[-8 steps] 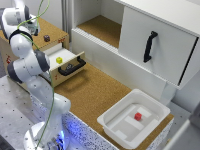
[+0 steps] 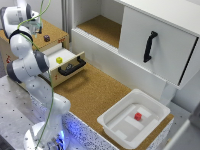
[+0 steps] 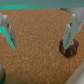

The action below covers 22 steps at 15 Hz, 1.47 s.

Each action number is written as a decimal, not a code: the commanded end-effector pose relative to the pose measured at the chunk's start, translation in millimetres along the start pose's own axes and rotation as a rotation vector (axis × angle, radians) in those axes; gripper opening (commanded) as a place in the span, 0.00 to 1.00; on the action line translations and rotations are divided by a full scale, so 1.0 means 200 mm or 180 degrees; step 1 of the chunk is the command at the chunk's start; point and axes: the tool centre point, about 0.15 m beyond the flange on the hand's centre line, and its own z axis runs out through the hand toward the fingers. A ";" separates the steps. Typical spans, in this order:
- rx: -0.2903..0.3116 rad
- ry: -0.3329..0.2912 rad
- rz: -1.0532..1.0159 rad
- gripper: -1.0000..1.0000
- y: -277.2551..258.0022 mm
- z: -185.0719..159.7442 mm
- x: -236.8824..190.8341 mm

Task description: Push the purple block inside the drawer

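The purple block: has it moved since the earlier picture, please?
No. The purple block sits in the same spot on the cabinet top, just behind the open drawer.

You are looking at an evenly lit scene in the exterior view: soft, bright light is falling from above, and the white door (image 2: 155,42) and tray (image 2: 116,116) are glaring slightly, with little detail showing on their surfaces. Shadows are staying soft; a dim one is lying inside the open cabinet recess and another under the drawer (image 2: 67,62) front. A blue glow is shining at the arm's base. The whole picture is looking soft and low in resolution, with edges smearing. In the wrist view everything is blurring more: the cork surface is showing as grain, the fingers (image 3: 70,25) are hazy, and the block (image 3: 68,48) is casting a short dark shadow beside itself.
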 end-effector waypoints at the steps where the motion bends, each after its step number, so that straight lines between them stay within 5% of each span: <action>1: 0.0022 -0.0501 -0.0855 1.00 0.03 0.08 0.32; 5: -0.0189 -0.0861 -0.1467 1.00 0.00 0.20 0.38; 6: -0.0274 -0.0912 -0.1513 0.00 0.02 0.22 0.38; 9: -0.0221 -0.1066 -0.1615 0.00 0.11 0.30 0.36; 14: 0.0038 -0.1078 -0.1721 0.00 0.19 0.38 0.39; 22: 0.0164 -0.1068 -0.1734 0.00 0.32 0.45 0.39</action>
